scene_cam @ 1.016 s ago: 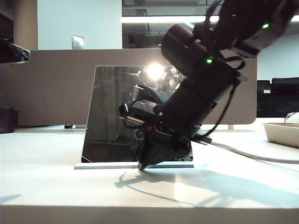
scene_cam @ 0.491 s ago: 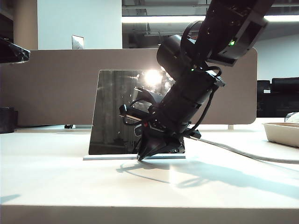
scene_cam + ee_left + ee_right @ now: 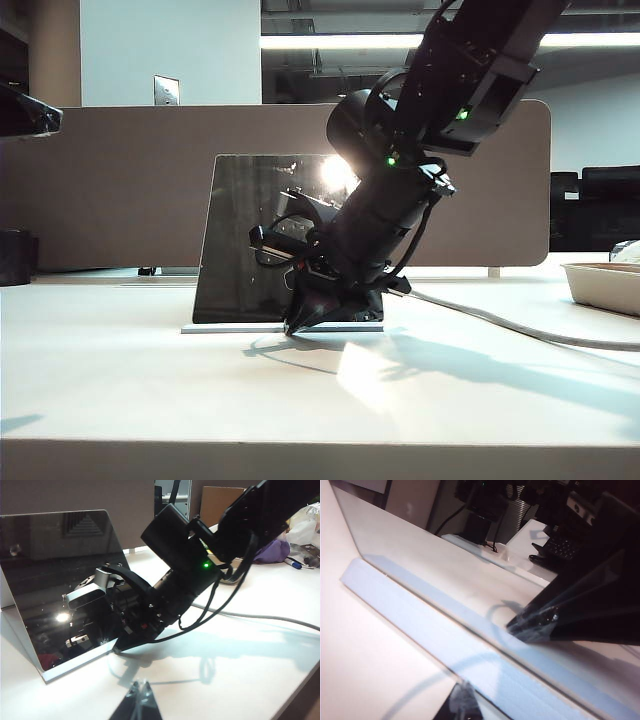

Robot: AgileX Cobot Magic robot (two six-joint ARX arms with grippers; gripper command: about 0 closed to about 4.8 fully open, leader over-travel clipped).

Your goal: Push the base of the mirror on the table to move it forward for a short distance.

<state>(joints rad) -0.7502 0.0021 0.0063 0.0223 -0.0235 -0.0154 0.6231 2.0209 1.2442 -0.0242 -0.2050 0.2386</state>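
Right gripper (image 3: pixel 297 327), jaws together, on thin pale mirror base (image 3: pixel 230 326); left gripper (image 3: pixel 137 692) likewise together.

1. The place reads as an open-plan office or lab workspace.
2. A wide beige divider panel (image 3: pixel 110 185) stands along the far edge of the off-white counter (image 3: pixel 120 380).
3. Strip ceiling lights (image 3: pixel 340 41) run overhead beneath exposed ceiling.
4. Black office chairs (image 3: pixel 595 205) show behind the counter's right end.
5. A wall outlet plate (image 3: pixel 166 90) sits on the pale wall.
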